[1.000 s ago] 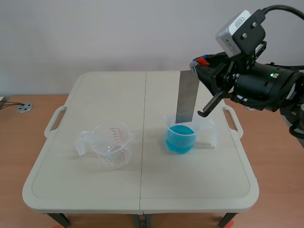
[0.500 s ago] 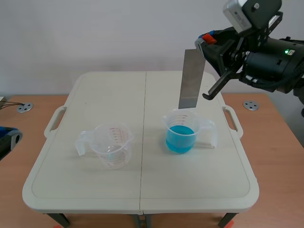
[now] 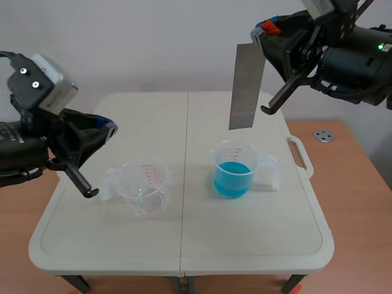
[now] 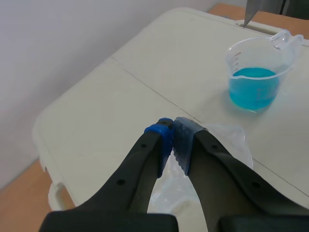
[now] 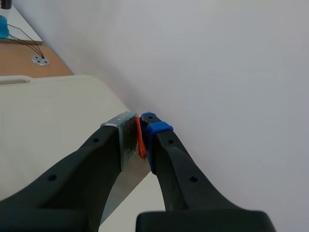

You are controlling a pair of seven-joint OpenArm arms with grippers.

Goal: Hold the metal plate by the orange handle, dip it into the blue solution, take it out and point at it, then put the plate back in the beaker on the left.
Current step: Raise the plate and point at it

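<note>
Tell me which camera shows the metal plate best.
The scene view: the whole metal plate hangs above the beaker of blue solution. The right wrist view shows only its top and orange handle between the fingers; the left wrist view catches just a lower corner.

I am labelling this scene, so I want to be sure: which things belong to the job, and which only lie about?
Job: metal plate, held by its orange handle in the right gripper; beaker of blue solution; empty beaker on the left; left gripper, shut, near it.
Lying about: round metal fitting on the wooden surface beside the table.
</note>
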